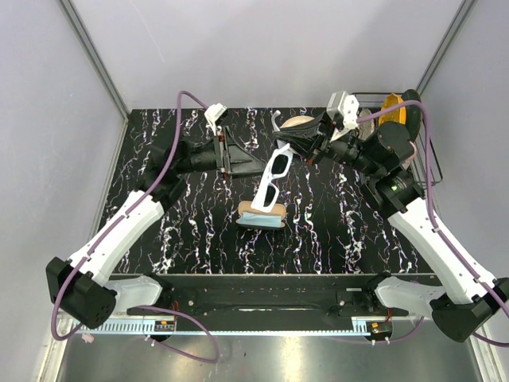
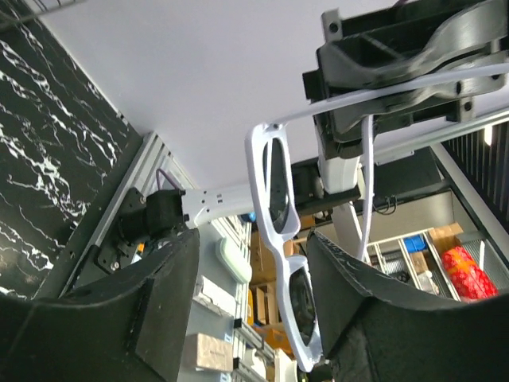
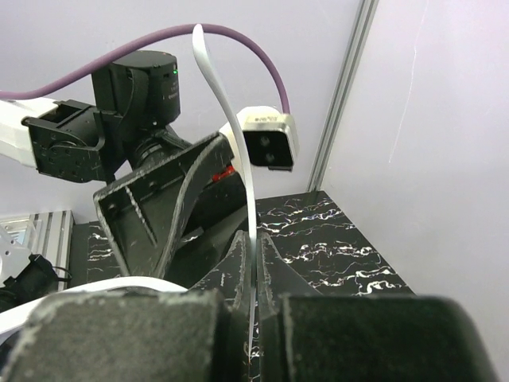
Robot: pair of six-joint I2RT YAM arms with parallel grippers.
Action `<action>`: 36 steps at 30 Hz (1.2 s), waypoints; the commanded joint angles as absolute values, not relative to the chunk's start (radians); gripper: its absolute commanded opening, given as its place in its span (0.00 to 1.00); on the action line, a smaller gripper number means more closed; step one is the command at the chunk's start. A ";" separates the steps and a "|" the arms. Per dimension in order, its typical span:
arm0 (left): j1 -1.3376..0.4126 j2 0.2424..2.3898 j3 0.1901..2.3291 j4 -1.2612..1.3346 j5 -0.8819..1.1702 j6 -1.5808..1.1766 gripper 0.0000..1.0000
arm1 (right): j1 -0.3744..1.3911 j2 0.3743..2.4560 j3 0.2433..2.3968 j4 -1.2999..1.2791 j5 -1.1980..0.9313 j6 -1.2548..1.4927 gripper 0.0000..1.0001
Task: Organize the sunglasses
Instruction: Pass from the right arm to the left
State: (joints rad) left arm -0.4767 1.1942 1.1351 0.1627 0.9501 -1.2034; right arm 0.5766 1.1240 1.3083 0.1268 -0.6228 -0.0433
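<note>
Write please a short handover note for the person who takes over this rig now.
Right gripper: shut on one thin arm of the slim white-framed sunglasses, holding them in the air above the black marbled table.
Left gripper: open, fingers either side of the frame front, not gripping.
Done: sunglasses lifted.
Left: likely fold the arms, then stow them.

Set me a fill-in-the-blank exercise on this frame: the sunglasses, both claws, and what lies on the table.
1. The right claw is shut on one thin ____ of the sunglasses.
2. The left claw is ____, with a finger on either side of the white front of the glasses.
3. In the top view, a light ____ cloth lies on the tan-lined case just under the glasses.

Missing words: arm; open; blue.
</note>
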 commanded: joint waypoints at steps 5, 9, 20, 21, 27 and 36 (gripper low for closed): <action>-0.518 1.216 1.192 0.175 1.006 -1.198 0.48 | 0.589 1.123 1.299 0.183 -0.634 -0.029 0.00; -0.534 1.230 1.200 0.184 1.020 -1.201 0.37 | 0.591 1.124 1.293 0.181 -0.627 -0.029 0.00; -0.577 1.258 1.230 0.149 1.066 -1.166 0.30 | 0.591 1.127 1.282 0.186 -0.607 -0.040 0.00; -0.575 1.256 1.230 0.144 1.068 -1.161 0.30 | 0.591 1.127 1.282 0.184 -0.606 -0.041 0.00; -0.575 1.253 1.226 0.147 1.091 -1.149 0.43 | 0.591 1.131 1.279 0.190 -0.594 -0.043 0.00; -0.575 1.258 1.200 0.164 1.095 -1.154 0.25 | 0.591 1.127 1.270 0.190 -0.594 -0.037 0.00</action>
State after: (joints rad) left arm -0.5724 1.2636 1.1809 0.1104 1.0622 -1.1610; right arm 0.5831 1.1316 1.2732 0.1558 -0.6136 -0.0387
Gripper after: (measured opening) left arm 0.312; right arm 0.019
